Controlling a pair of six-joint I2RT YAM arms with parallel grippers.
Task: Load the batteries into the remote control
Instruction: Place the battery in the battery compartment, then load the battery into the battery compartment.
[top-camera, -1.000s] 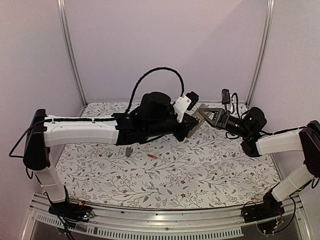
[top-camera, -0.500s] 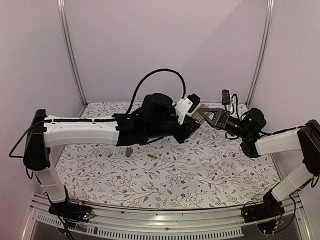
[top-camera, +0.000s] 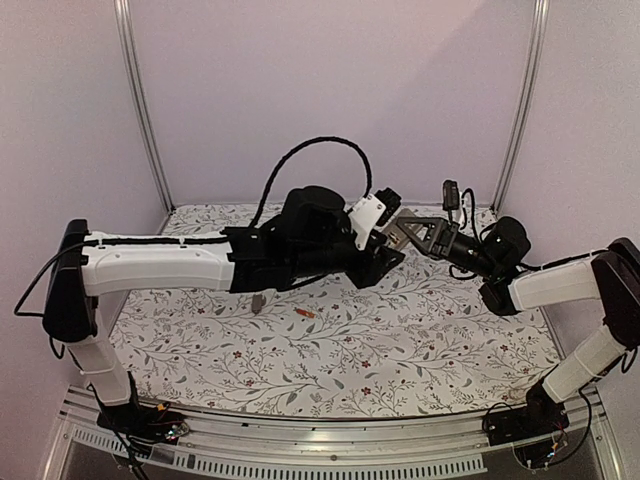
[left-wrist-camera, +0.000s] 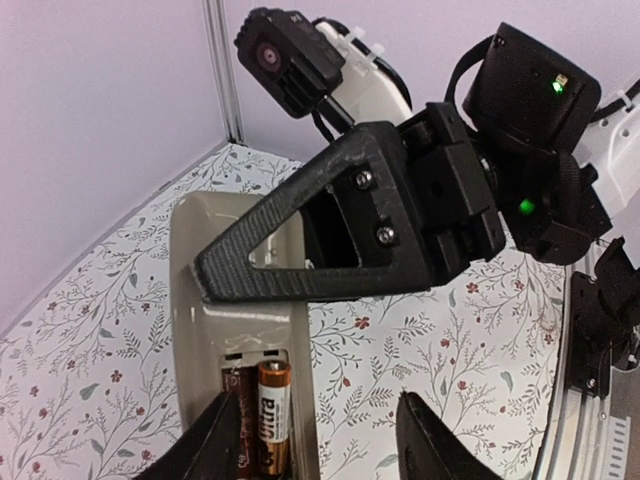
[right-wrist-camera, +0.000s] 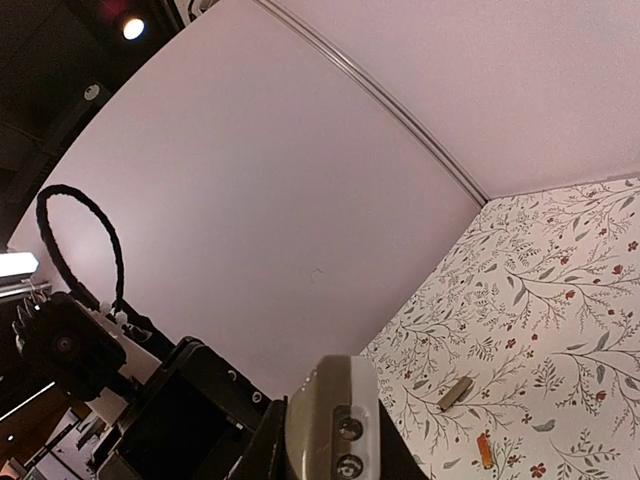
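The remote control (left-wrist-camera: 205, 260) is held in the air, grey-tan back up and battery bay open, with my right gripper (left-wrist-camera: 330, 245) shut across it. One copper-topped battery (left-wrist-camera: 272, 415) lies in the bay. A darker cylinder beside it is half hidden by a finger. My left gripper (left-wrist-camera: 320, 445) stands open around the bay end, touching nothing. From above, the left gripper (top-camera: 385, 258) sits just below the remote (top-camera: 397, 226) and right gripper (top-camera: 410, 231). Another orange-red battery (top-camera: 305, 314) lies on the table. The right wrist view shows the remote's end (right-wrist-camera: 335, 410) in the right gripper (right-wrist-camera: 335, 445) and that loose battery (right-wrist-camera: 484, 450).
A small flat grey piece (top-camera: 258, 301) lies on the flowered table left of the loose battery, and also shows in the right wrist view (right-wrist-camera: 455, 392). Pale walls with metal corner rails (top-camera: 140, 110) close the back and sides. A black cable (top-camera: 310, 145) loops above the left arm.
My left gripper has gone from shut to open, leaving the battery in the remote's bay, and has eased slightly down and away. The right gripper keeps holding the remote, nearly still.
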